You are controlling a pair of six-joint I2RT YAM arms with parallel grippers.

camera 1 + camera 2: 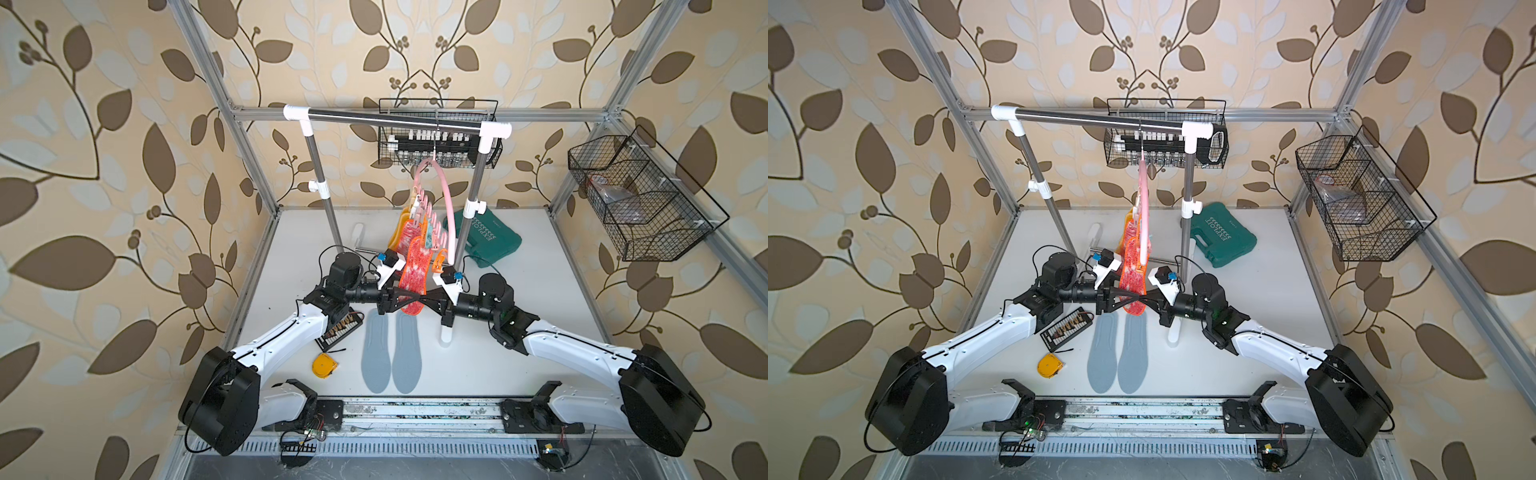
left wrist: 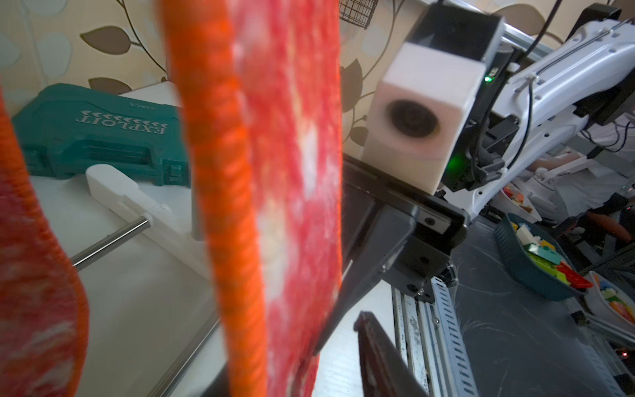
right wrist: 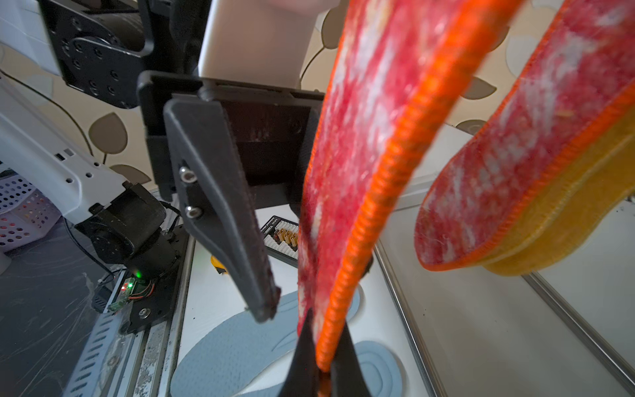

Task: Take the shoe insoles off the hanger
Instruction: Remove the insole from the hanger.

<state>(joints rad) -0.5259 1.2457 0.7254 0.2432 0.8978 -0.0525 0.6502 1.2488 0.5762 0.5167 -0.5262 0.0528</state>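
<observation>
Two blue-grey insoles (image 1: pixel 376 357) lie flat and side by side on the worktop (image 1: pixel 520 372). In both top views the arms cover their far ends.

Left claw (image 1: pixel 411 297): jaws apart, straddling the lower part of the front red-orange insole (image 1: pixel 417 270). One finger (image 3: pixel 237 223) stands clear of the fabric. The other is hidden behind the insole.

The front red-orange insole hangs almost upright. It has a mottled red-and-white surface and an orange stitched border, and it is blurred in both wrist views.

Right claw (image 3: pixel 321 373): closed on the stitched border of that insole, near its lower end.

A second red-orange insole (image 3: pixel 515 165) hangs behind the first. A mustard-yellow insole (image 3: pixel 556 227) lies against its back; whether that is one yellow layer or two cannot be made out.

The pink hanger (image 1: pixel 446 195) hangs from the garment rack (image 1: pixel 395 118). Its clips overlap, so which clip holds which insole cannot be told.
</observation>
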